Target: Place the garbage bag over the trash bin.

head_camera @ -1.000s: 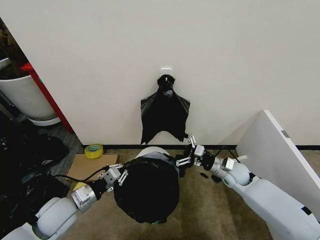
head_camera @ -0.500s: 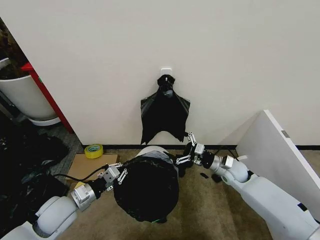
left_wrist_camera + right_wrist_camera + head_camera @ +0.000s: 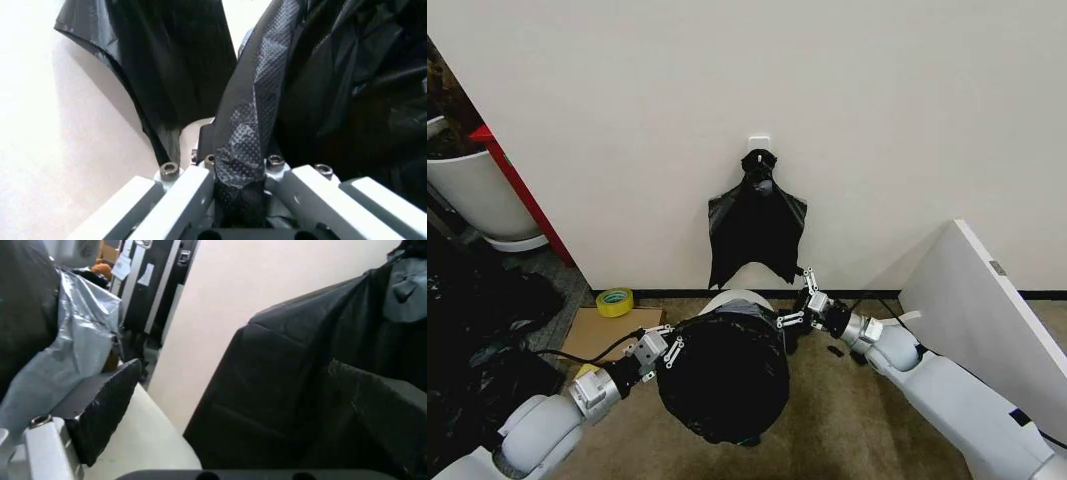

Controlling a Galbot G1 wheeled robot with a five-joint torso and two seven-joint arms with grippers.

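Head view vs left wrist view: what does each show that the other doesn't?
Head view alone: the trash bin white rim behind the garbage bag, the right gripper at the bag's far-right edge, a tape roll, a planter pot.

Left wrist alone: the left gripper fingers clamped on a fold of bag.

Both: the bag, the left gripper, the flat black bag on the wall hook.

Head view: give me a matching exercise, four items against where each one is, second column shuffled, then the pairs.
Items:
1. garbage bag
2. tape roll
3. planter pot
4. flat black bag

Places:
A. hanging from a wall hook
B. far left, beside the red board
C. draped over the trash bin, held by the left gripper
D. on the floor by the cardboard sheet

Pairs: 1-C, 2-D, 3-B, 4-A
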